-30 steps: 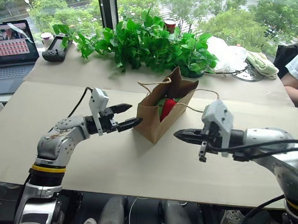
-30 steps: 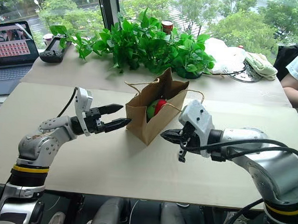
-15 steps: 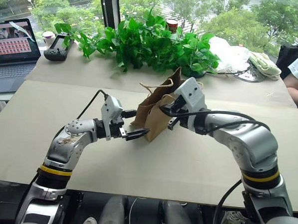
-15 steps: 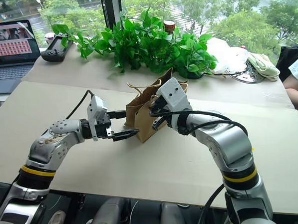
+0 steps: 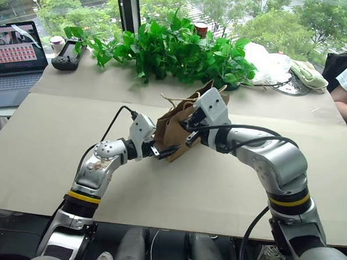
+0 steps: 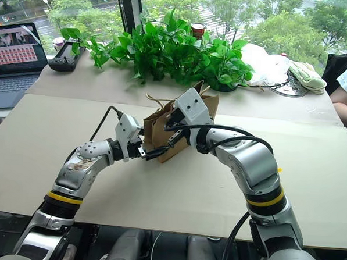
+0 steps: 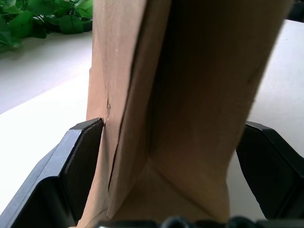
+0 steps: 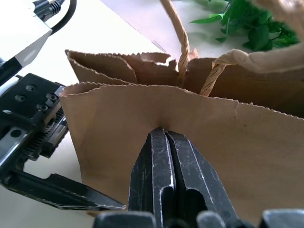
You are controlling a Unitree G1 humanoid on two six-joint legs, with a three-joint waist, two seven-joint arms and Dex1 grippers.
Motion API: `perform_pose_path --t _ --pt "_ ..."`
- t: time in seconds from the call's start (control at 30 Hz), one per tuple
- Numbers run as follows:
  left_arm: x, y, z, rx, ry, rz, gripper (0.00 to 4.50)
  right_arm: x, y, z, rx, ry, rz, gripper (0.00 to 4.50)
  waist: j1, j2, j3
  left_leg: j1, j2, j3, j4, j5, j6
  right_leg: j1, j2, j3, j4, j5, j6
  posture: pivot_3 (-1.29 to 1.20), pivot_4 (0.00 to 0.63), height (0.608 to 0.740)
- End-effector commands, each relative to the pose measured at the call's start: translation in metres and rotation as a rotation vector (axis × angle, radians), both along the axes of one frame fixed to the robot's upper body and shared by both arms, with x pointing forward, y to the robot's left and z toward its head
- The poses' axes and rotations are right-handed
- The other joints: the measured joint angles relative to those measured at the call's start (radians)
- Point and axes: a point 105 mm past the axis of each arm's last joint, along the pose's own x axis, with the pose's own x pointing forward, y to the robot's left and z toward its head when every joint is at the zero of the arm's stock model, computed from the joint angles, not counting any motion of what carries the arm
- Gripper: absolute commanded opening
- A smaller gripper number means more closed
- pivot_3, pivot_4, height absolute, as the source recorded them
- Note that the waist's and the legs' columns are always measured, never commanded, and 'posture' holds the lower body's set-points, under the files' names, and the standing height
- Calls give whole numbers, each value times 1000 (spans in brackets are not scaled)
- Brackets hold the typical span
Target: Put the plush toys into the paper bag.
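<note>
A: What is shown in the head views?

B: The paper bag (image 5: 176, 127) is seen standing on the table (image 5: 56, 153), with the left gripper (image 5: 160, 152) brought against its lower part and the right gripper (image 5: 185, 126) pressed to its side nearer the top. The potted plants (image 5: 178, 48) are seen behind. The plush toys cannot be made out here, as the bag's mouth is covered by the right hand.

A: And in the left wrist view?

B: The left jaws are held wide apart, and the bag's narrow lower end is set between them; one finger is touching the paper's creased edge, while the other is kept just clear of it. Nothing is clamped.

A: And in the right wrist view?

B: The right jaws are closed together, with their tips pushed against the bag's flat side just below its serrated rim. The cord handles (image 8: 183, 45) are seen beyond the tips. No paper is pinched between them, as far as can be told.

A: How far along is the task judged to be?

B: No toy is seen on the table or in either gripper, so the loading is judged likely finished; the bag's contents cannot be confirmed.
</note>
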Motion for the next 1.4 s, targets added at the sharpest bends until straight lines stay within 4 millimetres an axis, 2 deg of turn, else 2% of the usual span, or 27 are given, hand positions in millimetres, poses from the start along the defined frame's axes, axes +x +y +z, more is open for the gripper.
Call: perform_pose_path --t 0.03,0.1,0.2,0.33,0.53,0.77,0.93,1.03,1.1,1.2,1.3,1.4 --pt "9 -3 13 -29 -65 39 4500 -2 0 8 1 -39 0 28 -1 0 0 0 0 0 0 0 0 0 0 0 0 0 0 0 150 740" --pt "9 -6 14 -39 -68 32 4500 -3 0 8 1 -38 -2 28 -4 0 0 0 0 0 0 0 0 0 0 0 0 0 0 0 150 740" --pt "8 -8 13 -48 -65 23 3798 -3 0 7 2 -35 -3 0 -4 0 0 0 0 0 0 0 0 0 0 0 0 0 0 0 150 740" --pt "7 -8 12 -50 -62 17 2219 -3 -2 7 1 -35 -8 0 -4 0 0 0 0 0 0 0 0 0 0 0 0 0 0 0 150 740" --pt "8 -7 12 -47 -59 23 103 -3 -3 7 -3 -37 -10 0 -4 0 0 0 0 0 0 0 0 0 0 0 0 0 0 0 150 740" --pt "15 -4 11 -57 -49 56 30 -13 -2 8 -14 -43 39 0 -3 0 0 0 0 0 0 0 0 0 0 0 0 0 0 0 150 740" --pt "19 -3 13 -87 -39 71 30 -40 -15 24 34 -76 148 0 2 0 0 0 0 -1 0 0 0 0 0 0 0 0 0 0 150 740" --pt "21 1 15 -114 -30 77 30 -53 -40 34 94 -75 181 0 5 0 0 0 0 -1 0 0 0 1 0 0 0 0 0 0 150 740" --pt "21 5 16 -128 -25 80 30 -52 -61 38 123 -66 148 0 8 0 0 0 0 -2 0 0 0 2 0 -1 -1 0 0 0 150 740" --pt "21 11 21 -152 -29 67 30 -32 -100 46 181 -58 -2 0 4 0 0 1 0 -1 0 0 0 2 0 0 -1 0 0 0 150 740" --pt "19 21 32 -190 -34 32 30 -13 -130 52 228 -56 -138 0 -2 0 0 2 0 -1 0 0 0 2 1 0 0 0 0 0 150 740" --pt "6 28 46 -192 -71 -68 30 -12 -134 54 232 -62 -132 0 -5 0 0 2 0 -1 0 0 0 1 1 1 0 0 0 0 150 740"
